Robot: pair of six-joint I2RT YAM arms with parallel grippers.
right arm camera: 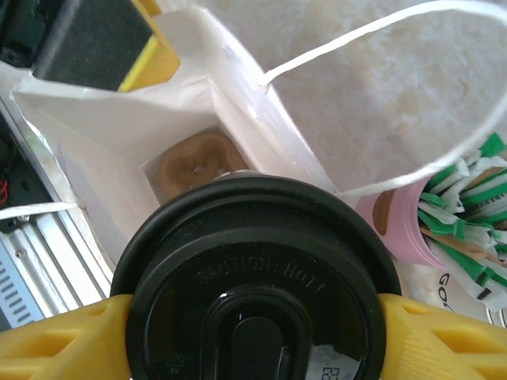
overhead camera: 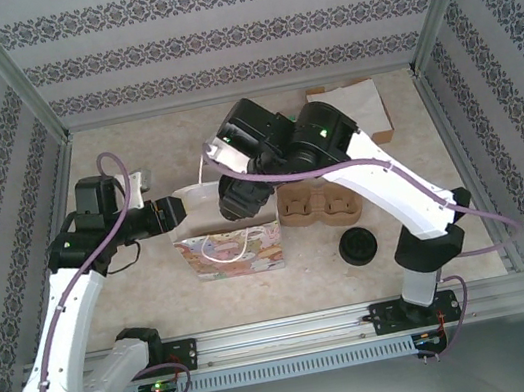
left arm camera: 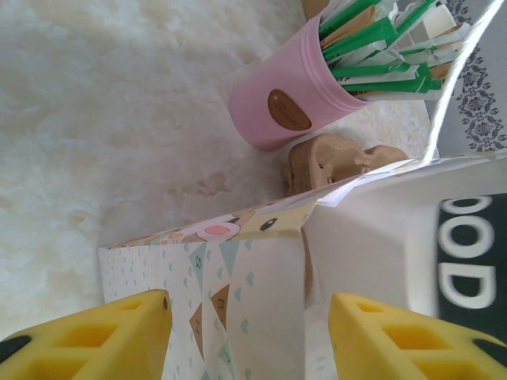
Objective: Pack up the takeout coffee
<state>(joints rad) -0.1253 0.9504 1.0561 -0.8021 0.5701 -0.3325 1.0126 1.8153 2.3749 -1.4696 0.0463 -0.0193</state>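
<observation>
The biggest risk is at the near side. The left fingers [left arm camera: 87, 336] stand apart on either side of the bag's [right arm camera: 79, 150] rim and pinch nothing. With the rim unheld, the paper mouth could sag inward. The light bag could also tip or slide on the table [left arm camera: 95, 119] once something presses on it.

The right fingers [right arm camera: 55, 340] are clamped on the coffee [right arm camera: 253, 269], one on each side at the level of its black lid. I cannot tell whether they bear on the lid's rim or on the cup just under it. If they are on the lid alone, it could pop off under the cup's weight and the drink would drop and spill.

On the way down the cup's base could catch the bag's wall or snag the handle [right arm camera: 273, 73] that loops just beyond the lid, and either would tilt the cup. A brown moulded piece [right arm camera: 194, 162] lies on the bag's floor and looks like a carrier hole. If the base lands on its edge instead of in the hole, the cup would end up leaning.

The coffee sits squarely between the right fingers with its lid facing up at the wrist camera. It hangs over the bag's open mouth, toward the right side. How far its base has gone in is hidden.

Beyond the bag, a carrier [overhead camera: 320, 208] and a pink cup [left arm camera: 293, 95] of packets stand close by, so a sideways swing could knock into them.
</observation>
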